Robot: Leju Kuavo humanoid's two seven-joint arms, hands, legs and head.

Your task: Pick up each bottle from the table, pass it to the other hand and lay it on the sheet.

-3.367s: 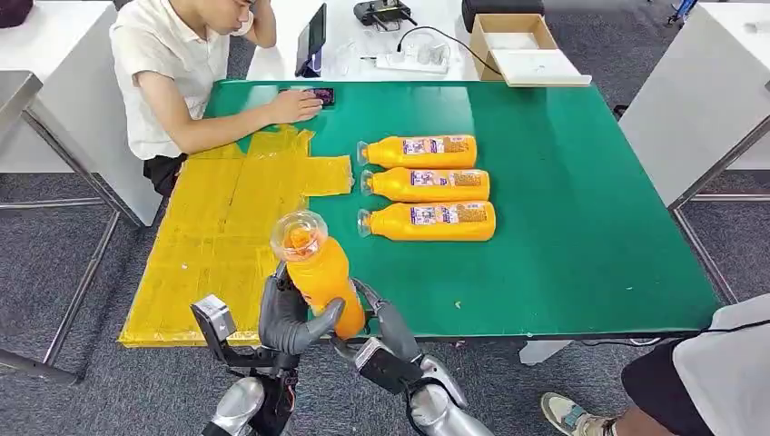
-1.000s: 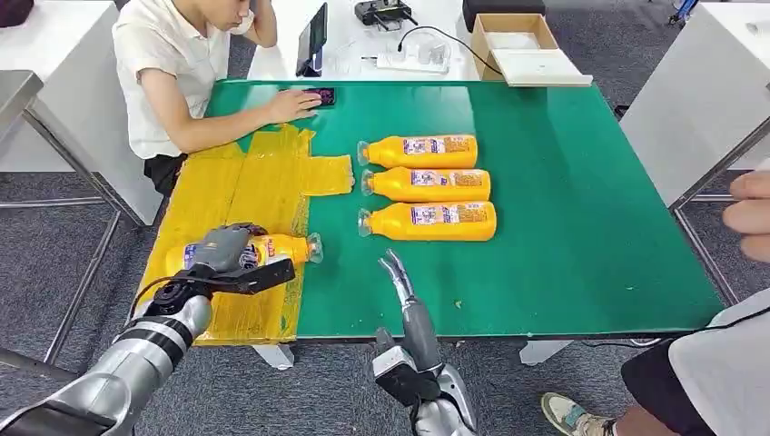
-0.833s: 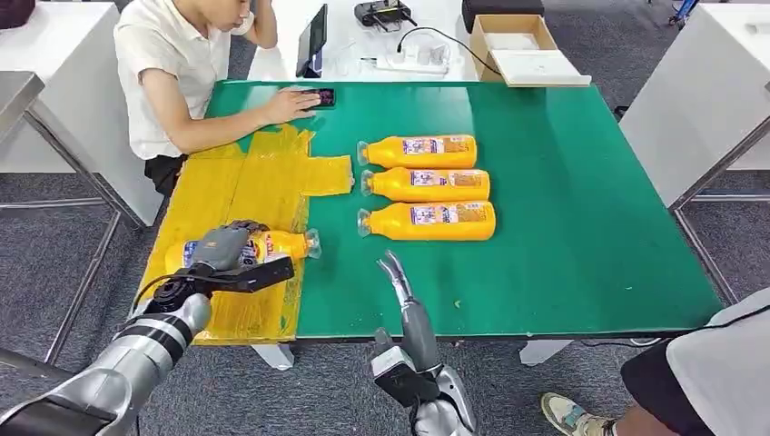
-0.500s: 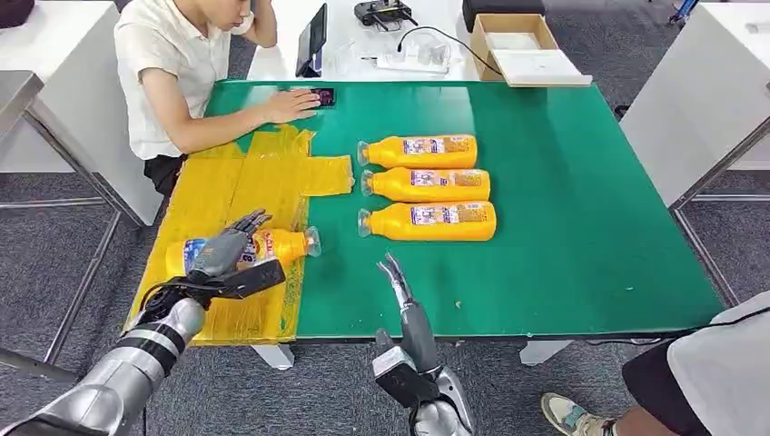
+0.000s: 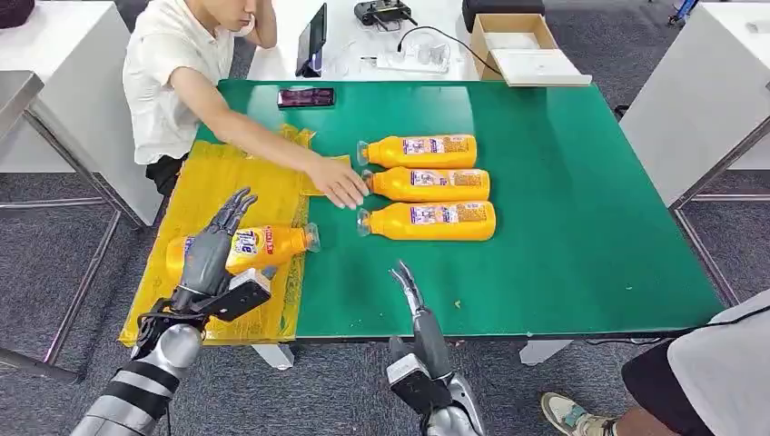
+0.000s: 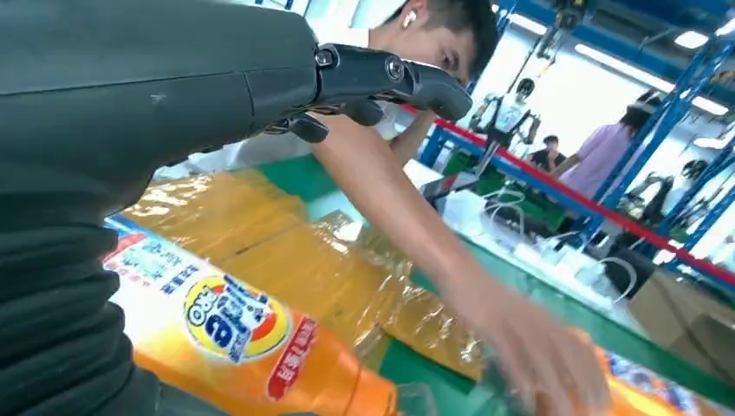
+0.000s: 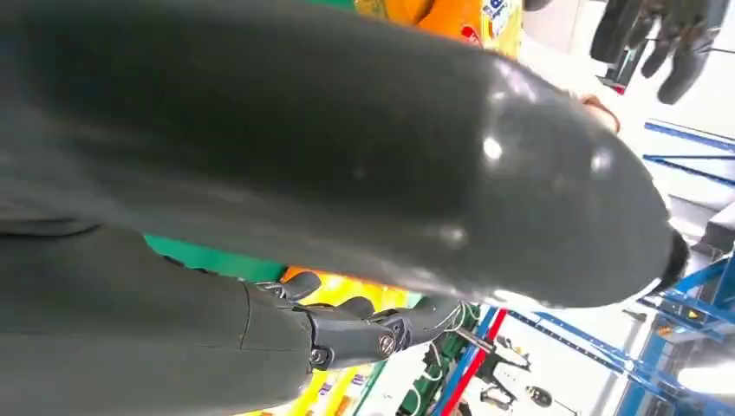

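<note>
Orange bottle (image 5: 263, 247) lies on yellow sheet (image 5: 227, 182)

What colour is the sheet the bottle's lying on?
Yellow sheet, glossy and wrinkled; clearest in the head view.

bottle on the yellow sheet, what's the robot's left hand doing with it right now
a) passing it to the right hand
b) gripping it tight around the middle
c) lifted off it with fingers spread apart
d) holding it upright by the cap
c: the left hand is raised over the bottle, fingers spread and holding nothing, while the bottle lies on its side on the yellow sheet.
</note>
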